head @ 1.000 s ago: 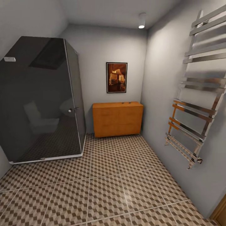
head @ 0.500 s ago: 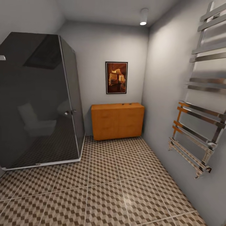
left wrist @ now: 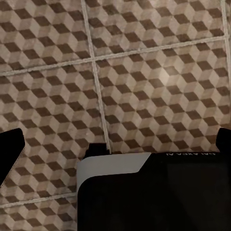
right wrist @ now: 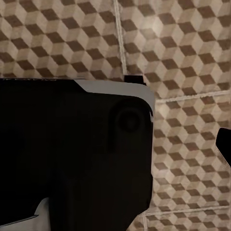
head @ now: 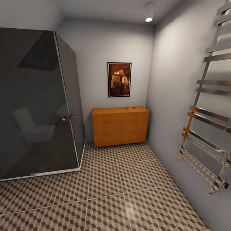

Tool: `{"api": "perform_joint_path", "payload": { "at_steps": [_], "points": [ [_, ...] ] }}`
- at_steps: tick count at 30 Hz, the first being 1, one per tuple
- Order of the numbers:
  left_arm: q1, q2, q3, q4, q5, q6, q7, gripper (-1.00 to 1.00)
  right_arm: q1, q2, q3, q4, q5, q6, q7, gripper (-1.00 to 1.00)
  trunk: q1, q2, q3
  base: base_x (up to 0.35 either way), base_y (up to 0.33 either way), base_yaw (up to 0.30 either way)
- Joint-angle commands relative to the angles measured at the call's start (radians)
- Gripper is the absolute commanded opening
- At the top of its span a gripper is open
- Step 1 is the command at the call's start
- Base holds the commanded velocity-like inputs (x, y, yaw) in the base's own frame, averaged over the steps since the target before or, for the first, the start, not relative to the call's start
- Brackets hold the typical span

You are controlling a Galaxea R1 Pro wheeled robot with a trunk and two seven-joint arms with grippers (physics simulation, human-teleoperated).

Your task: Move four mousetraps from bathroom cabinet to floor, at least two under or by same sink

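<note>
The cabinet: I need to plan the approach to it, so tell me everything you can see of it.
The cabinet is a low, wide, orange-brown box that looks wooden, with a flat top and front panels split by a vertical seam; faint slim handles show. All fronts look closed. It stands upright on the tiled bathroom floor, back against the far wall, its right end in the corner, below a framed picture. Small dark things lie on its top, too small to identify. The dark glass shower enclosure stands apart to its left.

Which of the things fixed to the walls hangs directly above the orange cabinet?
The framed picture on the back wall hangs above the cabinet. The chrome towel rail is on the right wall, nearer the camera, with only floor beneath it.
</note>
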Motion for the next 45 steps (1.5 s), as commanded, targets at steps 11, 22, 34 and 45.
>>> {"api": "perform_joint_path", "payload": {
  "at_steps": [11,22,34,45],
  "points": [
    [-0.001,0.000,-0.009,0.001,0.010,-0.004,0.003,1.00,-0.002,0.000,0.008,0.003,-0.010,-0.003,0.004,1.00,0.001,-0.001,-0.002,0.322,0.000,0.000],
    [-0.001,0.000,-0.009,0.001,0.009,-0.002,0.003,1.00,-0.002,0.000,0.008,0.003,-0.010,-0.004,-0.001,1.00,0.001,-0.001,-0.002,0.323,0.000,0.000],
    [-0.001,-0.001,-0.010,0.001,0.006,-0.002,0.003,1.00,-0.002,0.000,0.007,0.003,-0.011,-0.011,-0.005,1.00,0.001,-0.001,-0.002,0.323,0.000,0.000],
    [-0.001,-0.002,-0.010,0.001,0.005,-0.002,0.003,1.00,-0.002,0.003,0.008,0.003,-0.012,-0.012,-0.006,1.00,0.001,-0.001,-0.002,0.323,0.000,-0.112]
  ]
}}
